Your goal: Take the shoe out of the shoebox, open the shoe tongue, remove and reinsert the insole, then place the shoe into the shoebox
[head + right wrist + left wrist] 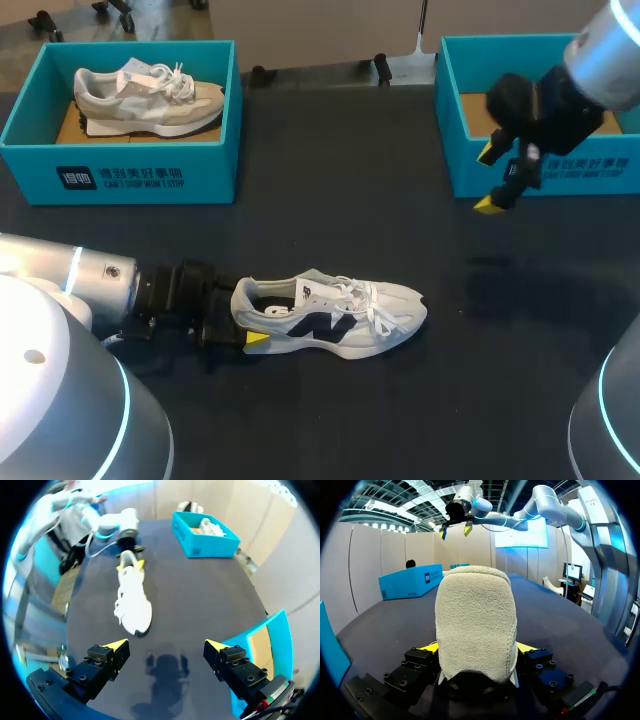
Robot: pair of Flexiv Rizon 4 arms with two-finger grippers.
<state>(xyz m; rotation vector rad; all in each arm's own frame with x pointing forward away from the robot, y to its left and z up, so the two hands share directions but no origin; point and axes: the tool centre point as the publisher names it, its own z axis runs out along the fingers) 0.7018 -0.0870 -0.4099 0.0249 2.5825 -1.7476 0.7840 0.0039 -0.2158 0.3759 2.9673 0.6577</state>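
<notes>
Head view: left gripper [245, 328] clamped on heel of shoe [335, 315]. Shoe is white mesh with dark logo, lies on dark table [330, 200] at 6 o'clock, toe toward 3. Right gripper [490, 180] wide open, empty, in air before teal box [590, 170] at 2 o'clock.
Left wrist view: yellow fingers [431, 647] press fuzzy rounded heel from both sides.
Right wrist view: fingers [116, 645] spread wide, shoe [132, 600] well ahead.

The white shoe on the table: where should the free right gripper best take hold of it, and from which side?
Probably the top edge of the tongue, from above. The shoe stands upright on its sole, opening upward, and the left gripper clamps the heel, leaving the top free for the right gripper.
</notes>
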